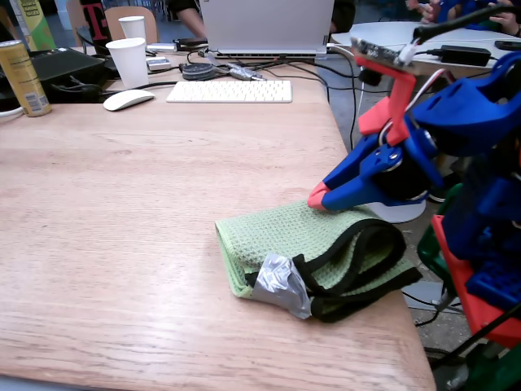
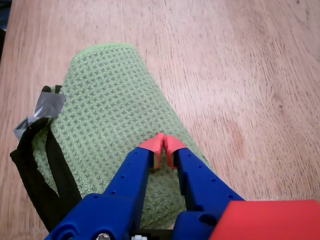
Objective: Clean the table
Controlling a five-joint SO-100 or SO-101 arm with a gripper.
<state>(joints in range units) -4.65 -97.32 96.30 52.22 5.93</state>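
**Tool closed, tips resting on the green cloth**

My tool (image 2: pixel 163 146), blue with red tips, has its two fingers brought together so the tips touch; in the wrist view no fold of fabric shows between them, so I read it as closed on nothing, with the tips pressed down on the green cloth (image 2: pixel 112 130). In the fixed view my tool (image 1: pixel 319 198) meets the cloth (image 1: pixel 281 236) at its far edge, near the right edge of the bench (image 1: pixel 122 212).

The cloth lies directly under and ahead of my tips, folded into a thick pad with a waffle weave. A black strap (image 2: pixel 42 180) runs along its side to the left of my tool in the wrist view, and a patch of grey tape (image 2: pixel 42 110) is stuck where strap and cloth meet. In the fixed view the tape (image 1: pixel 281 281) faces the camera on the near end of the pad.

The bench, light-brown wood with plain grain, extends away from my tool on all sides but the right in the fixed view. Well apart from my tool, at the far end, stand a white keyboard (image 1: pixel 229 90), a white mouse (image 1: pixel 128 99), a paper cup (image 1: pixel 129 62), a yellow can (image 1: pixel 23 77) and a laptop (image 1: pixel 267 26).
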